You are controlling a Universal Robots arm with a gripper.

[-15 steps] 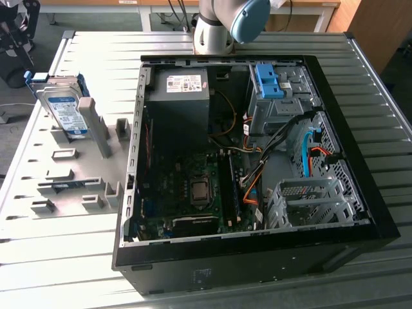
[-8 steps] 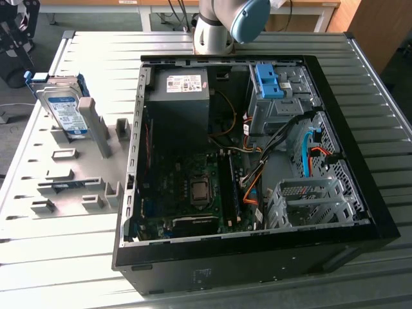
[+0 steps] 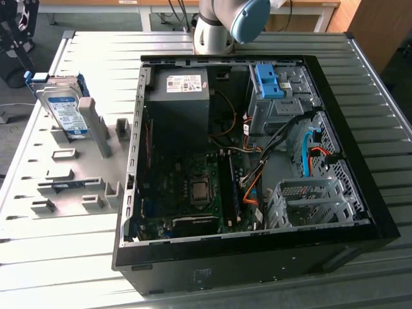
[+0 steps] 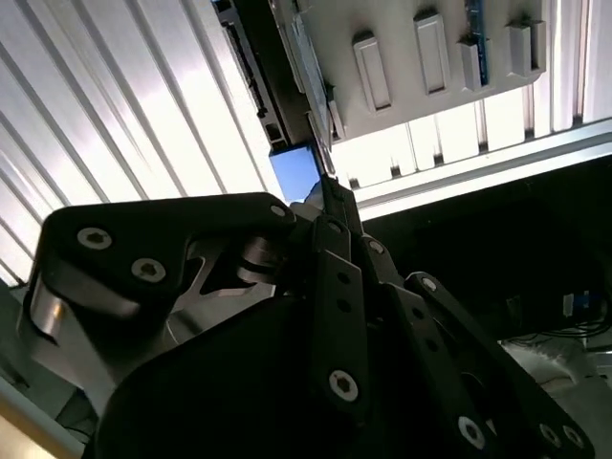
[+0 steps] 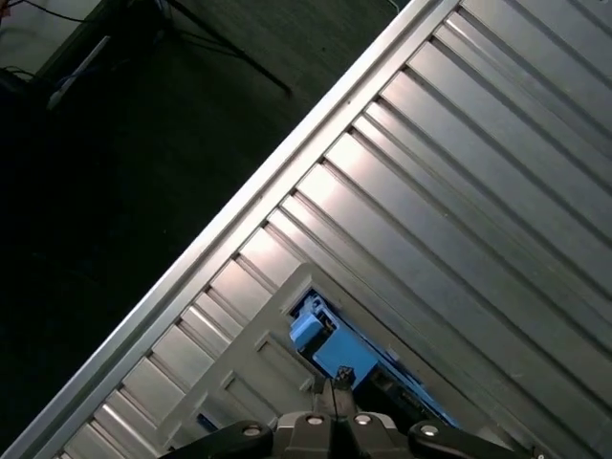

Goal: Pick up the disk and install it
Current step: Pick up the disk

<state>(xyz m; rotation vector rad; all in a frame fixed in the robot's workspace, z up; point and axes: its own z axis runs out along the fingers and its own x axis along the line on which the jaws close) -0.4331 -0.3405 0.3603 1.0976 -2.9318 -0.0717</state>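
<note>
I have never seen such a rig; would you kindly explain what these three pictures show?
The machine is one robot arm ending in a black gripper. The exterior view comes from a camera off the arm, looking down on a ribbed metal table. On it lies an open black computer case, with a grey power-supply box and a blue plastic bracket inside. At the exterior view's left, a grey slotted holder props up the flat silver hard disk with a blue-and-white label. Both wrist views come from cameras on the arm and look past the gripper at the disk's blue rail. The disk sits in its holder, not in the case; I cannot tell whether the gripper touches it.
</note>
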